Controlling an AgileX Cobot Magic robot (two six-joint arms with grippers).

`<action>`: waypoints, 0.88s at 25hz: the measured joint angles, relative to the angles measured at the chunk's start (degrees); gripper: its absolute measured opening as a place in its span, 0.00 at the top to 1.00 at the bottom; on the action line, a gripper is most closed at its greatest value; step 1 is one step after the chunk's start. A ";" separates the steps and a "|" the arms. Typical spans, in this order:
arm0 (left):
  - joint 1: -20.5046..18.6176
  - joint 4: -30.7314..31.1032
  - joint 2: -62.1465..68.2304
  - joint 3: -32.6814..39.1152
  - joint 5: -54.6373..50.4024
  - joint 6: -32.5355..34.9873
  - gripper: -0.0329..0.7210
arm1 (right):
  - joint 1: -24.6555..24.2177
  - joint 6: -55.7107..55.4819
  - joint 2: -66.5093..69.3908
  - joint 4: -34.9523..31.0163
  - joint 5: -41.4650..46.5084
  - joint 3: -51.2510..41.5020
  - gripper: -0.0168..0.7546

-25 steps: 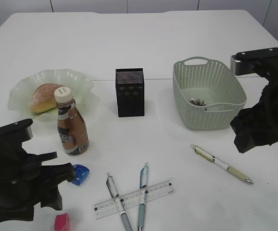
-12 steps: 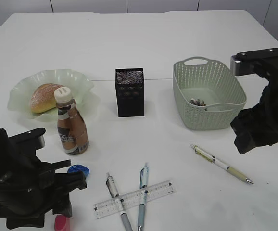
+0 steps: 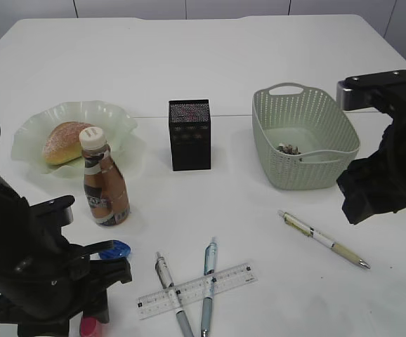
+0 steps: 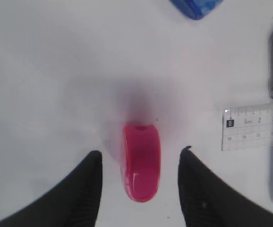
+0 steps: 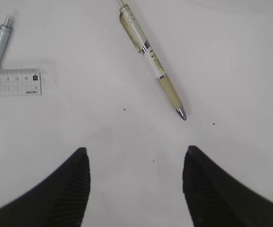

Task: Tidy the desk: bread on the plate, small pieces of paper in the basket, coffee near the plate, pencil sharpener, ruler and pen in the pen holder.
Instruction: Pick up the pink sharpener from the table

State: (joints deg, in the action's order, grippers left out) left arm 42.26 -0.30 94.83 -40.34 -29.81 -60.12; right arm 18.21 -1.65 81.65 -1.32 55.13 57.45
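Note:
My left gripper (image 4: 140, 156) is open, its fingers on either side of a pink pencil sharpener (image 4: 141, 161) on the table; in the exterior view the sharpener (image 3: 90, 326) peeks out under the left arm at the front left. A blue sharpener (image 3: 115, 249) lies just beyond, also at the top of the left wrist view (image 4: 195, 7). A clear ruler (image 3: 196, 289) lies across two pens (image 3: 169, 291) (image 3: 208, 284). A third pen (image 3: 322, 239) (image 5: 151, 59) lies at the right. My right gripper (image 5: 136, 153) is open and empty above the table near that pen.
The bread (image 3: 66, 141) lies on the pale green plate (image 3: 115, 119), with the coffee bottle (image 3: 105, 186) standing in front of it. The black mesh pen holder (image 3: 189, 135) stands mid-table. The green basket (image 3: 305, 137) holds small paper pieces (image 3: 287, 149).
My left arm has moved right and toward the front edge, coming down over the pink sharpener and covering part of the blue one. The right arm has not moved.

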 joint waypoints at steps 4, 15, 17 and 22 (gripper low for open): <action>0.00 0.00 1.66 -0.09 0.83 0.00 0.45 | 0.00 0.00 0.00 0.00 0.00 0.00 0.39; 0.41 -0.08 3.06 -0.13 2.48 0.00 0.65 | 0.00 0.23 0.00 0.00 0.00 0.00 0.39; 0.76 -0.31 3.06 -0.13 2.80 0.00 0.70 | 0.00 0.23 0.00 0.00 0.00 0.00 0.39; 0.76 -0.66 3.06 -0.13 3.44 0.00 0.70 | 0.00 0.23 0.00 0.00 -0.19 0.00 0.39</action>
State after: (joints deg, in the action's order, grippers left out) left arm 43.02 -0.97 97.89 -40.47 -26.38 -60.12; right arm 18.21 -1.42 81.65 -1.32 54.93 57.45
